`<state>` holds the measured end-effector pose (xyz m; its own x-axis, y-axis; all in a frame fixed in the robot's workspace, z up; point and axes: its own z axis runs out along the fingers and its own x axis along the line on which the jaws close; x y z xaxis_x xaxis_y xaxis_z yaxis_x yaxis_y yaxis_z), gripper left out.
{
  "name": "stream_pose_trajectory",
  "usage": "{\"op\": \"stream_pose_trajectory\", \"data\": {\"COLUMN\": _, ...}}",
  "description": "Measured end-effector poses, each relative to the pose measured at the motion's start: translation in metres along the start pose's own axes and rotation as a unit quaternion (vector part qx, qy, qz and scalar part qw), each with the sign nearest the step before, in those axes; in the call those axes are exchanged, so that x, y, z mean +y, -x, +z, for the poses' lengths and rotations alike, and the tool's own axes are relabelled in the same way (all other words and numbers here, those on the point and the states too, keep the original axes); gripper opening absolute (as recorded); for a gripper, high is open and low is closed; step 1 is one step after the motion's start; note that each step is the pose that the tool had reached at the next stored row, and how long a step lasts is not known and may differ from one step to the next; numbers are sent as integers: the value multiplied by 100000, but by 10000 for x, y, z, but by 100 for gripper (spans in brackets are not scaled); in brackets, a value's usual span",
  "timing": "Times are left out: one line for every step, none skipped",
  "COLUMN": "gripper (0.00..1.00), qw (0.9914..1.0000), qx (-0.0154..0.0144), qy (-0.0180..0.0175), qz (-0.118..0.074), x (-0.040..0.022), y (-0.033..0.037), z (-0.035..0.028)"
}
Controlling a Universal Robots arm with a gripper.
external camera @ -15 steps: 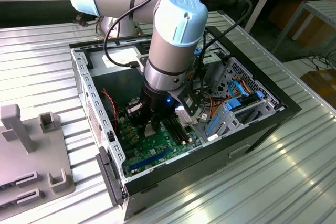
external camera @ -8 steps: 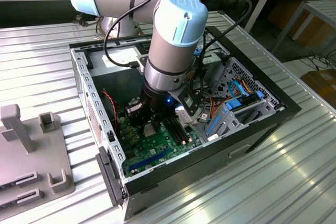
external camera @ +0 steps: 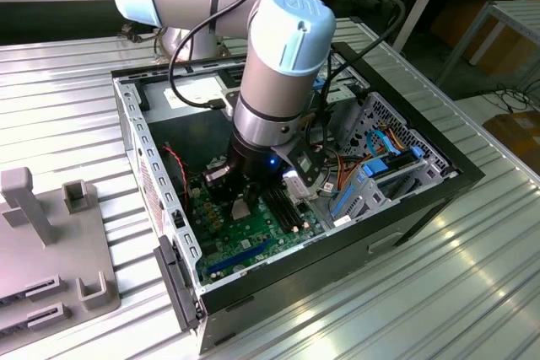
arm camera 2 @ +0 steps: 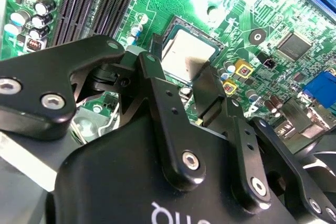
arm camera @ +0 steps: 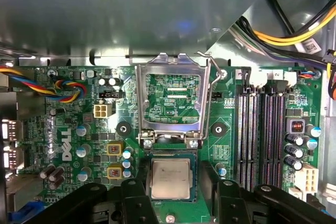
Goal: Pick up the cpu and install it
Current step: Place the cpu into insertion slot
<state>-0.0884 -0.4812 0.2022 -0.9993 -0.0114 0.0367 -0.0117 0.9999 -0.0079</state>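
The cpu (arm camera: 170,178) is a small silver-grey square lying flat in the socket on the green motherboard (arm camera: 73,129). The second wrist view also shows the cpu (arm camera 2: 188,52). The socket's metal load plate (arm camera: 141,98) stands flipped up just beyond it, with its lever (arm camera: 212,85) raised. My gripper (arm camera: 171,190) is low over the socket, with one black finger (arm camera: 135,195) on each side of the chip. The fingers are open, with a narrow strip of socket showing between each one and the chip. In the exterior view the gripper (external camera: 245,200) reaches down inside the open computer case (external camera: 405,208).
Black memory slots (arm camera: 257,135) run beside the socket. Yellow and black cables (arm camera: 294,30) hang by the case wall, and coloured wires (arm camera: 63,85) cross the board's other end. A drive bay with blue cables (external camera: 380,166) fills one corner. A grey fixture (external camera: 51,250) stands at the exterior view's left.
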Motion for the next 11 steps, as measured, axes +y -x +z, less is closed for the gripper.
{"op": "stream_pose_trajectory", "data": {"gripper": 51, "qw": 100000, "qx": -2, "qy": 1, "qz": 6, "x": 0, "y": 2, "z": 2}}
{"op": "stream_pose_trajectory", "data": {"gripper": 51, "qw": 100000, "qx": -1, "qy": 1, "qz": 9, "x": 0, "y": 4, "z": 4}}
{"op": "stream_pose_trajectory", "data": {"gripper": 51, "qw": 100000, "qx": 0, "qy": -1, "qz": 9, "x": 0, "y": 9, "z": 6}}
{"op": "stream_pose_trajectory", "data": {"gripper": 51, "qw": 100000, "qx": 0, "qy": -1, "qz": 16, "x": 0, "y": 12, "z": 7}}
{"op": "stream_pose_trajectory", "data": {"gripper": 51, "qw": 100000, "qx": 0, "qy": -5, "qz": 30, "x": 0, "y": 16, "z": 9}}
{"op": "stream_pose_trajectory", "data": {"gripper": 51, "qw": 100000, "qx": 1, "qy": -2, "qz": 36, "x": 0, "y": 19, "z": 10}}
{"op": "stream_pose_trajectory", "data": {"gripper": 51, "qw": 100000, "qx": 1, "qy": 0, "qz": 41, "x": 0, "y": 22, "z": 12}}
{"op": "stream_pose_trajectory", "data": {"gripper": 51, "qw": 100000, "qx": 8, "qy": -3, "qz": 54, "x": 0, "y": 26, "z": 13}}
{"op": "stream_pose_trajectory", "data": {"gripper": 51, "qw": 100000, "qx": 5, "qy": -8, "qz": 62, "x": 0, "y": 27, "z": 13}}
{"op": "stream_pose_trajectory", "data": {"gripper": 51, "qw": 100000, "qx": 4, "qy": -7, "qz": 63, "x": 0, "y": 27, "z": 13}}
{"op": "stream_pose_trajectory", "data": {"gripper": 51, "qw": 100000, "qx": 3, "qy": 1, "qz": 58, "x": 0, "y": 28, "z": 14}}
